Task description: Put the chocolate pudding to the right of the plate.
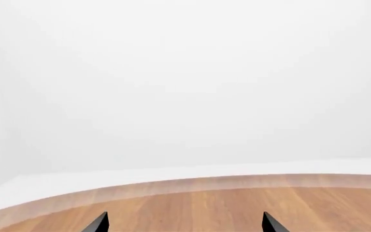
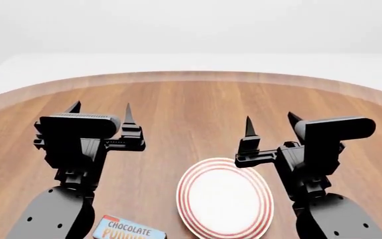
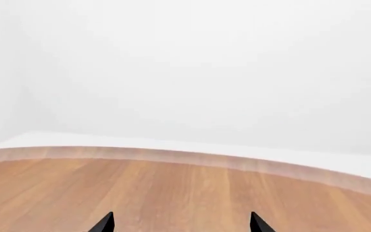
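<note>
Half the chocolate pudding [image 2: 129,229] cut off (lettering partly legible) beside the plate [image 2: 225,198].

Your table [image 2: 198,104] shows warm wood grain in long planks, smooth with a faint satin sheen. The plate [image 2: 226,201] looks like glazed ceramic, white with red rings, softly glossy. The chocolate pudding [image 2: 128,230] reads as printed cardboard. Your left gripper [image 2: 101,112] and right gripper [image 2: 270,123] appear as matt black plastic.
</note>
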### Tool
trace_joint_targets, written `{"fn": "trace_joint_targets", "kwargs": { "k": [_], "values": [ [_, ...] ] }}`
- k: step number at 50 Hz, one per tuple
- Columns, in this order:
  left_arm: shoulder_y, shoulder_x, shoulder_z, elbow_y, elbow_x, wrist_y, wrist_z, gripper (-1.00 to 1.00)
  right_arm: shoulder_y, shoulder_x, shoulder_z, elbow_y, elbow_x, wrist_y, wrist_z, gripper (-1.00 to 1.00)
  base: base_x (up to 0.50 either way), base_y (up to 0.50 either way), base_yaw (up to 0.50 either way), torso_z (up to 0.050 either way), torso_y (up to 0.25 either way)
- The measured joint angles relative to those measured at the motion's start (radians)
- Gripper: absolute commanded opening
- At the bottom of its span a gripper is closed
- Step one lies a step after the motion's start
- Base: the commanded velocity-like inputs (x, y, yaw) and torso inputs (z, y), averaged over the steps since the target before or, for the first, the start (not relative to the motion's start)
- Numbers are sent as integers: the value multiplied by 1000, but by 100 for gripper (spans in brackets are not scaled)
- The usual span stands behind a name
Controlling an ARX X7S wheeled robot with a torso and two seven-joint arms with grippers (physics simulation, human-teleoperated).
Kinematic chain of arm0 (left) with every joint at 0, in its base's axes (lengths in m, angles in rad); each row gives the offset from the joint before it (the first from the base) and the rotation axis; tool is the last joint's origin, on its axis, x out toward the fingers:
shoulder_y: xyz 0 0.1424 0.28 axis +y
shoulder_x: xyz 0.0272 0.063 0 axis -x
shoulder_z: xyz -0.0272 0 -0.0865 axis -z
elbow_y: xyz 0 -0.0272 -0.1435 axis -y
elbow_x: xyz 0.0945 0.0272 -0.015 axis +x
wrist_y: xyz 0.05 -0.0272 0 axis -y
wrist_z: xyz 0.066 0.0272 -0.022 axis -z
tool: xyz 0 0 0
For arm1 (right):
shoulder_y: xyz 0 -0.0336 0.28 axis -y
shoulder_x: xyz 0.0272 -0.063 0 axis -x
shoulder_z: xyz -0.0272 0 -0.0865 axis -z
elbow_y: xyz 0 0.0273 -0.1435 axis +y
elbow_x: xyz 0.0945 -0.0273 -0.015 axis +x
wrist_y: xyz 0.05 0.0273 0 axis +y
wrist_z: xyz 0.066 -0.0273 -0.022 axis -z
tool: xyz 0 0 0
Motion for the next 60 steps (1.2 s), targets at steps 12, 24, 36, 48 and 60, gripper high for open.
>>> {"fn": "trace_joint_targets", "kwargs": {
  "k": [12,24,36,48,60],
  "values": [
    [-1,-5,3,0,-6,2,-6,100,35,28,-23,-48,14,101,17,100,0,0,0,0,0],
    [-1,-10,9,2,-12,1,-12,100,114,72,14,-152,125,358,-36,100,0,0,0,0,0],
    [-1,-15,14,1,-16,3,-18,100,192,141,104,-177,417,556,-17,100,0,0,0,0,0],
    [-2,-20,17,-1,-22,4,-23,100,229,257,78,-153,705,596,23,100,0,0,0,0,0],
    [-5,-24,21,-6,-26,6,-29,100,240,336,20,-140,821,573,-15,100,0,0,0,0,0]
  ]
}}
